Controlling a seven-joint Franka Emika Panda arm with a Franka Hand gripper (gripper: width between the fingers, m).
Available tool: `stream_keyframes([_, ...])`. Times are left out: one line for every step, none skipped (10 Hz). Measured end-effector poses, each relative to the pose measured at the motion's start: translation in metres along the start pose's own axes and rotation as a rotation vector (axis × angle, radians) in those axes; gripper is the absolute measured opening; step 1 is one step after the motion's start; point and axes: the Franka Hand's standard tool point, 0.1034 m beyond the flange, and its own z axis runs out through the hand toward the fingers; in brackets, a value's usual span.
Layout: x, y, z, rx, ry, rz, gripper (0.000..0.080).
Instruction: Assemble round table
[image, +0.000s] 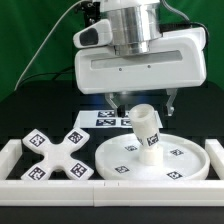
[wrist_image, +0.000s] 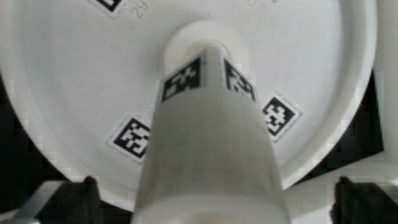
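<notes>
The large white round disc (image: 116, 160) lies flat on the black table at the exterior view's right, with tags on its face. The short cylindrical leg (image: 148, 131) stands at its middle, leaning a little. My gripper (image: 141, 104) hangs just above the leg top, open, its dark fingers (image: 111, 101) spread wide to either side. In the wrist view the leg (wrist_image: 210, 130) rises from the disc (wrist_image: 71, 80) between my fingertips (wrist_image: 80, 196), with a gap on each side. The X-shaped cross base (image: 60, 157) lies flat to the exterior view's left of the disc.
The marker board (image: 106, 118) lies behind the disc. A low white wall (image: 100, 190) runs along the front, with side walls at the left (image: 10, 150) and right (image: 215, 152). Cables hang behind the arm.
</notes>
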Motion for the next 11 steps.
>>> stream_keyframes([0.009,-0.002,-0.001,0.002,-0.006,0.003,0.0649])
stream_keyframes([0.011,-0.002,0.001,-0.001,0.015,-0.001,0.0649])
stream_keyframes([0.010,0.003,0.006,-0.005,0.011,0.001,0.0649])
stream_keyframes([0.009,0.008,0.008,-0.007,-0.001,0.012,0.0649])
stream_keyframes([0.007,0.011,0.009,-0.005,-0.019,0.024,0.0649])
stream_keyframes([0.004,0.013,0.009,-0.001,-0.054,0.040,0.0649])
stream_keyframes([0.003,0.011,0.009,0.000,-0.063,0.053,0.0649])
stream_keyframes([0.002,0.010,0.009,0.000,-0.066,0.060,0.0649])
stream_keyframes([0.002,0.010,0.009,-0.002,-0.066,0.062,0.0649])
stream_keyframes([0.003,0.009,0.009,-0.002,-0.065,0.062,0.0649])
stream_keyframes([0.003,0.010,0.009,-0.002,-0.065,0.063,0.0649])
